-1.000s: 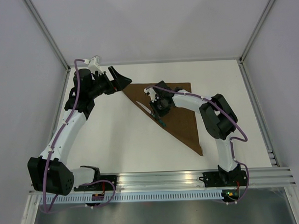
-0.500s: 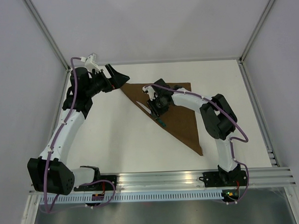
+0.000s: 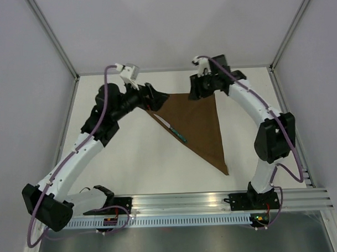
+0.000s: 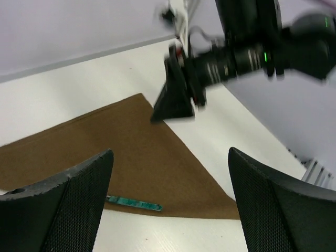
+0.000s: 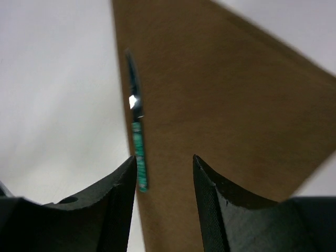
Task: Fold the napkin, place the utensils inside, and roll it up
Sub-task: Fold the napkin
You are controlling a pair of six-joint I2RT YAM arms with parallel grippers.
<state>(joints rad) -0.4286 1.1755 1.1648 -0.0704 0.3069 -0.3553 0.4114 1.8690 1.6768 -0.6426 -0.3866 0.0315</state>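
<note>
The left gripper [image 4: 169, 153] has its jaws spread wide with nothing between them. Its black, mesh-textured fingers [image 4: 73, 205] hang above the napkin's far-left corner, not touching the cloth. The right gripper [image 5: 164, 159] holds its jaws parted more narrowly, also empty, with ribbed dark pads [image 5: 218, 210] over the napkin near its far edge; in the left wrist view it is blurred. Seen from above, the left gripper [image 3: 156, 99] and the right gripper [image 3: 196, 92] sit apart at the napkin's two far corners. The napkin [image 3: 204, 127] is matte dark-brown cloth lying flat as a triangle, one straight edge along the far side, one down the right, and a long slanted edge facing left. The utensil [image 3: 172, 129], pencil-thin with a teal handle and a shiny whitish end, lies along that slanted edge, right at its border. Bare white table [image 3: 131, 155] spreads to the left and near side of the napkin, with a narrower strip to its right. A ribbed metal rail [image 3: 187, 200] runs well beyond the napkin's near tip.
</note>
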